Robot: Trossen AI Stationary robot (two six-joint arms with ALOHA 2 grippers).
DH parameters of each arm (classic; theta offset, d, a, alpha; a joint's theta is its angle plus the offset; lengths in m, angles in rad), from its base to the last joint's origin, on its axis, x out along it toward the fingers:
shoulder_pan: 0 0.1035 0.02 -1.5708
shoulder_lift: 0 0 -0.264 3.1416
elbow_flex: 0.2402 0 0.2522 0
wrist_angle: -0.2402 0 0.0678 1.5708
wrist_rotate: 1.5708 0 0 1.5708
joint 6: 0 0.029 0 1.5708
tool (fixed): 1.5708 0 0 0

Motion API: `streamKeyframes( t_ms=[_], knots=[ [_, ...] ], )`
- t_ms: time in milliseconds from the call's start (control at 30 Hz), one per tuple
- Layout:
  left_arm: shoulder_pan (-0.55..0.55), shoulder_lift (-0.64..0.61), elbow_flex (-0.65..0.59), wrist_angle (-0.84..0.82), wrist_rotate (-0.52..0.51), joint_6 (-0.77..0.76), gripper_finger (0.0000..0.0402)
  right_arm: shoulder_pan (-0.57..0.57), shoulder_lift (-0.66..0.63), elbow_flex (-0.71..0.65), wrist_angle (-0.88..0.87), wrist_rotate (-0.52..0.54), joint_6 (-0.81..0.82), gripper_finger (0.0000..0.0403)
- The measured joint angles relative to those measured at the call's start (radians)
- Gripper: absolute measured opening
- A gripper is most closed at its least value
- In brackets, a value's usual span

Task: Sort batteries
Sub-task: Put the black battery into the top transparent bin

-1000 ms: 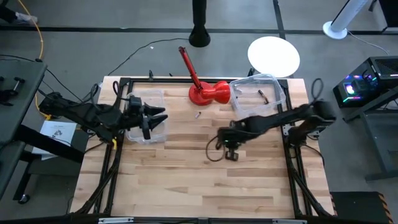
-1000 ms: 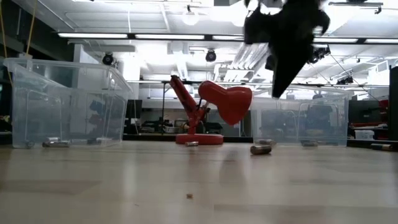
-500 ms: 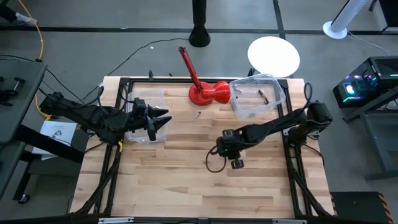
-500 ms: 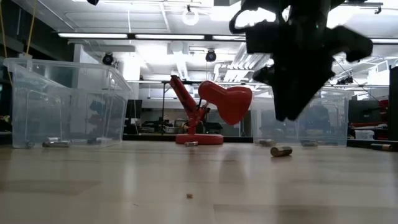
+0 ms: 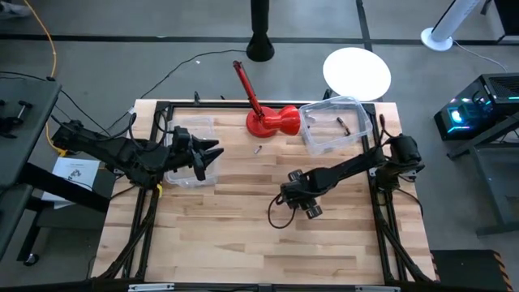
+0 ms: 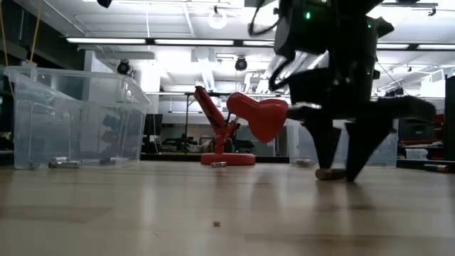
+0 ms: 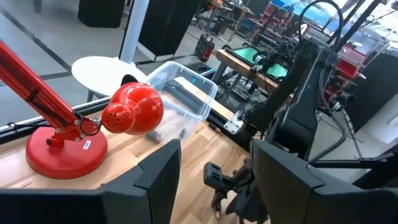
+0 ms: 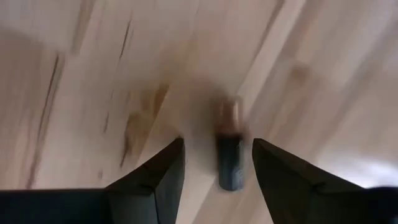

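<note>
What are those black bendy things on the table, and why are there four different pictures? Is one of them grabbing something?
They are two robot arms. Each ends in a two-fingered tool for picking things up. One picture looks straight down from above, one looks across at table height, and two come from small cameras on the arms' wrists.

The right tool is down at the wooden table, open, with a small battery lying between its fingers. It has not closed on it, so nothing is held yet. The left tool is open too and waits above the left clear bin, which has a few batteries at the bottom.

Another clear bin sits at the far right, next to a red lamp-shaped object. One more loose battery lies on the wood near the red base.
</note>
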Motion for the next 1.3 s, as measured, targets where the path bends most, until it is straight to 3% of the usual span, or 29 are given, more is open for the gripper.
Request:
streamKeyframes(
  t_ms=[267,467,600,767,867,933,1133,1300],
  knots=[
    [0.0,0.0,0.0,0.004,-0.024,0.001,0.0188,0.001,0.007,-0.001,0.013,0.029,0.027,0.0137],
    [0.0,-0.008,0.0,0.028,-0.022,0.033,0.0188,-0.001,0.002,0.002,-0.002,-0.005,0.241,0.0021],
    [0.0,-0.025,0.0,0.14,-0.018,0.146,0.0188,-0.004,-0.054,0.035,-0.081,0.071,0.354,0.0021],
    [0.001,-0.031,0.002,0.279,-0.019,0.298,0.0188,-0.057,-0.253,0.096,-0.249,0.311,0.445,0.0018],
    [0.012,-0.023,0.002,0.301,-0.019,0.314,0.0188,-0.136,-0.405,0.119,-0.346,0.489,0.551,0.0018],
    [0.029,-0.01,0.002,0.298,-0.006,0.296,0.0188,-0.212,-0.503,0.117,-0.408,0.553,0.633,0.0018],
    [0.111,0.086,0.002,0.33,0.138,0.245,0.0188,-0.456,-0.65,0.082,-0.424,0.567,0.739,0.0021],
    [0.193,0.196,0.001,0.418,0.29,0.225,0.0188,-0.611,-0.628,0.079,-0.385,0.47,0.765,0.0078]
  ],
)
